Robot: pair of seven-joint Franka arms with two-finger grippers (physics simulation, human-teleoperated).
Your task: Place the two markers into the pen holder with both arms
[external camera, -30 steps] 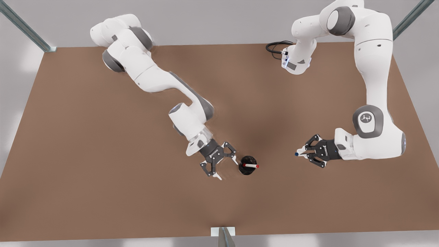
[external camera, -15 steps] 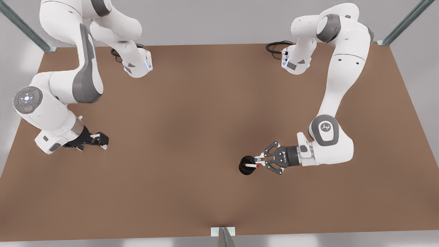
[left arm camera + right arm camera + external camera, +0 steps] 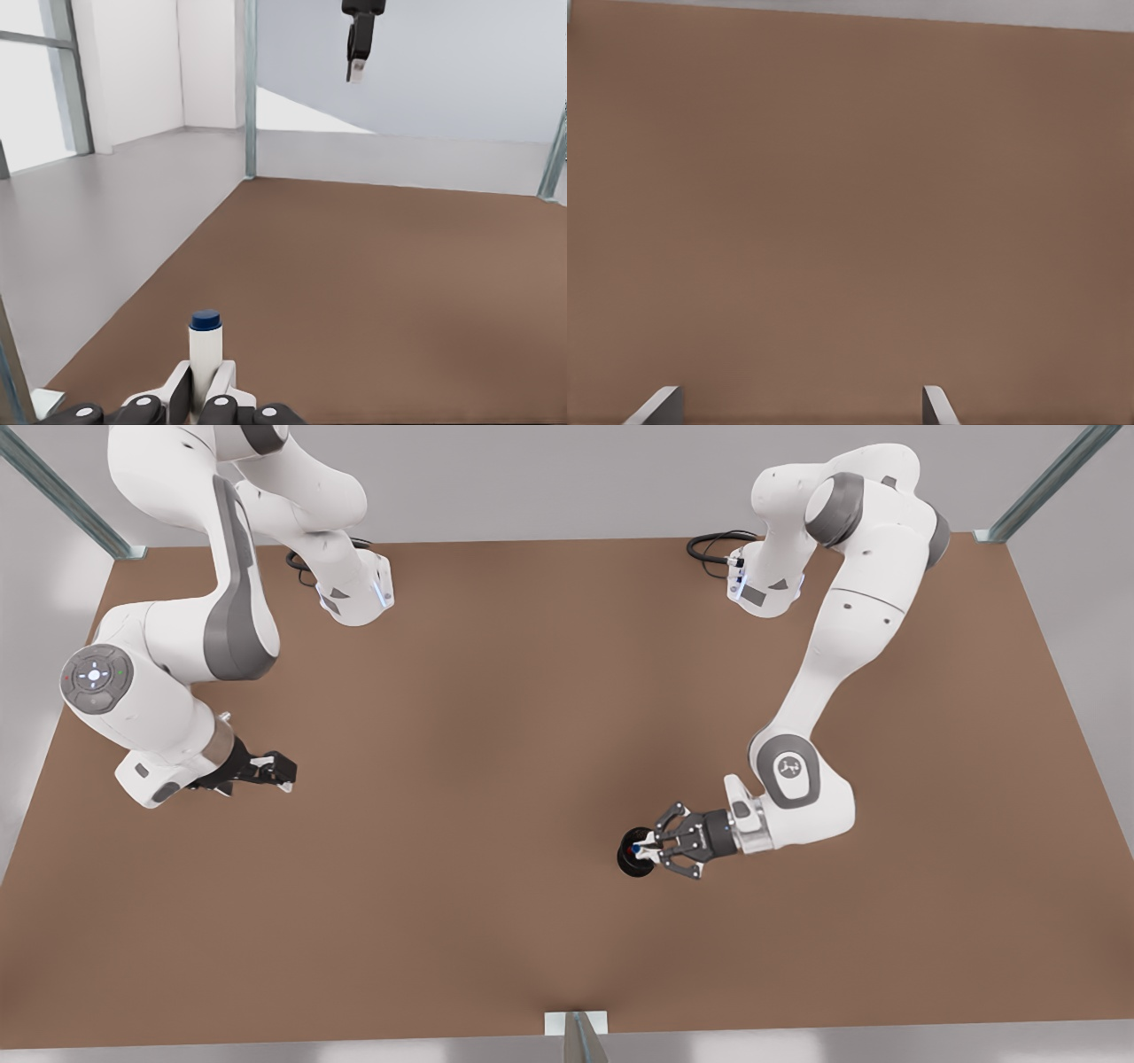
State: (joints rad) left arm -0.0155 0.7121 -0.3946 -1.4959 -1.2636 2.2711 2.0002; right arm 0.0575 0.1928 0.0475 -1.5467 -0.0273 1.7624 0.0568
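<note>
Tabletop — brown, flat, carrying two white arms and one small cup.

Pen holder — black round cup, standing on the tabletop toward the front view's right of centre, somewhat front of the middle. A speck of red and a speck of blue show at its mouth in the front view; how deep either marker sits there cannot be told.

Left gripper — on the arm at the front view's right, reaching low across the tabletop, its tip directly at the pen holder. In the left wrist view its fingers are drawn narrow around the blue-capped marker, white barrel clamped between them, dark blue cap standing out beyond the tips.

Red-capped marker — only a red spot at the pen holder's mouth, partly covered by the left gripper.

Right gripper — on the arm at the front view's left, well apart from the pen holder, hanging above bare tabletop. The right wrist view has its fingers set wide apart with nothing between them.
</note>
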